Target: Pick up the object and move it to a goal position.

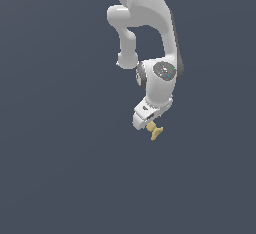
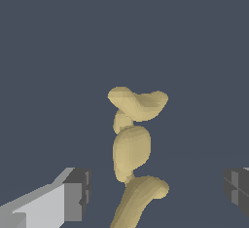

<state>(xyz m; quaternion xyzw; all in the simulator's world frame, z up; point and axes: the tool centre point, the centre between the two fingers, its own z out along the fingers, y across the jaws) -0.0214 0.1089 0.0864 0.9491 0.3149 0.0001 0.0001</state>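
I see the object (image 1: 155, 131), a small tan-yellow bone-shaped piece (flared ends, narrow waist), standing roughly on end against plain grey; up close (image 2: 131, 146) its surface looks lumpy.

Plain dark grey-blue surface (image 1: 55, 178), tan object (image 1: 155, 131) over it.

The arm (image 1: 150, 23) runs off the top edge of the exterior view, but its base is in view. There the object (image 1: 154, 131) is too small to show detail — and the gripper's (image 1: 145, 123) fingers cannot be made out. In the wrist view the object's (image 2: 131, 149) near end is cut by the frame — both fingers are clipped too.
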